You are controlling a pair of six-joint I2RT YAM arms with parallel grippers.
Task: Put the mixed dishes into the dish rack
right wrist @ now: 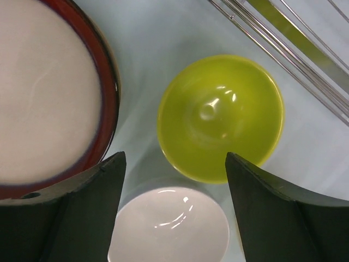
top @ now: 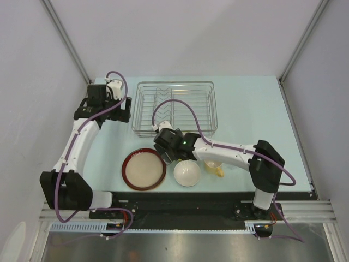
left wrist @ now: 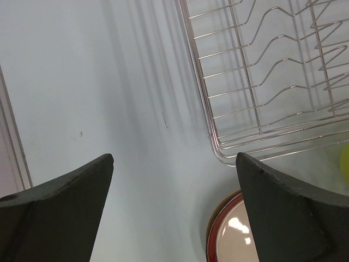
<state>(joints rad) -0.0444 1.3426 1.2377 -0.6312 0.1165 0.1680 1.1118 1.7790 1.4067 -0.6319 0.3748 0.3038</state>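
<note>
The silver wire dish rack (top: pixel 175 107) stands empty at the back middle; its corner shows in the left wrist view (left wrist: pixel 262 71). The dark-red-rimmed beige plate (top: pixel 144 169) lies in front of it, with a brownish edge under it (left wrist: pixel 214 221). My right gripper (top: pixel 168 152) is open and empty, hovering above the lime-green bowl (right wrist: pixel 221 117) and the white bowl (right wrist: pixel 169 226). The white bowl (top: pixel 187 174) and the pale yellow mug (top: pixel 214 167) sit right of the plate. My left gripper (top: pixel 121 111) is open and empty, left of the rack. The clear glass is not visible.
The right arm (top: pixel 234 153) stretches over the mug from the right. Grey walls close in the pale blue table (top: pixel 251 109) on the left, back and right. The black rail (top: pixel 180 202) runs along the near edge.
</note>
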